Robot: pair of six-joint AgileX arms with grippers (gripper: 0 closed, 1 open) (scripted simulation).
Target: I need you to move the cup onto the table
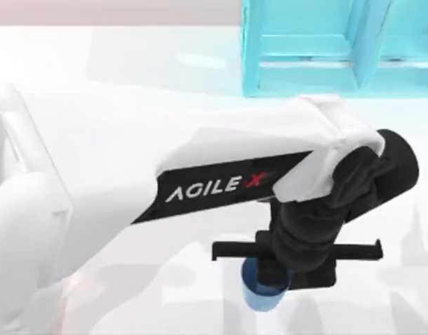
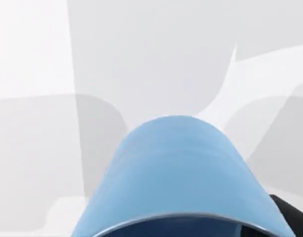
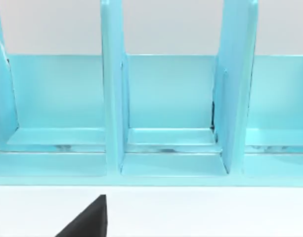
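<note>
Cup [image 1: 259,294] sits under our left gripper [image 1: 273,283], low over white table [image 1: 130,105], right of centre, well in front of turquoise shelf unit [image 1: 304,49]. We judge task near its end: cup at table, release and retreat left. Left wrist view: cup wall [image 2: 176,168] close between jaws, apparently clamped. Whether base touches table, we cannot tell. Our right arm parked, facing shelf unit.

My left arm [image 1: 220,174] stretches across the white table [image 1: 130,77], blocking its middle; the turquoise shelf [image 1: 318,49] walls the far right; bare table lies far left.
</note>
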